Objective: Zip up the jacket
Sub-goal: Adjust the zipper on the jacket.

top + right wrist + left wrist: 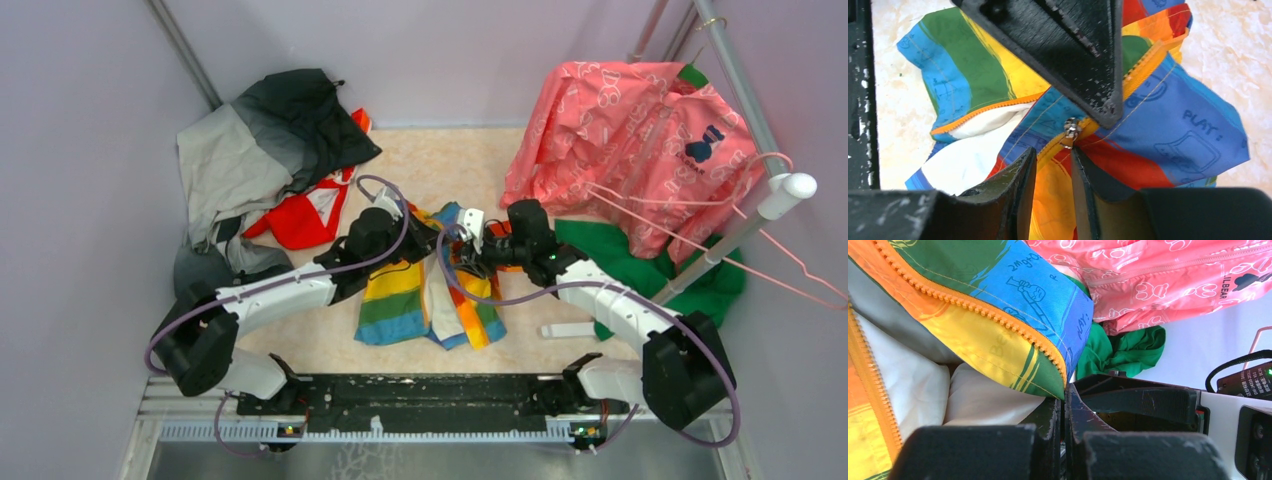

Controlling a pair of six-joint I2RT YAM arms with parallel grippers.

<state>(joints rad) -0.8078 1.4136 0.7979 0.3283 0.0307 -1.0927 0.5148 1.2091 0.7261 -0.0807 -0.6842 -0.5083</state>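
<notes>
Jacket (420,290): unzipped, middle of surface (440,160).
Left fingers (1079,415): shut, pinching zipper edge.
Right fingers (1013,185): slightly parted, tips at zipper pull (1071,129), gripping nothing.

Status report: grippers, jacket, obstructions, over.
Left gripper shut on rainbow jacket. Right gripper open, just short of zipper pull. Zipper unzipped. Left gripper crowds pull.

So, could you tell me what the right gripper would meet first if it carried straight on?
Most likely the zipper pull on the jacket, just ahead of the right gripper.
</notes>
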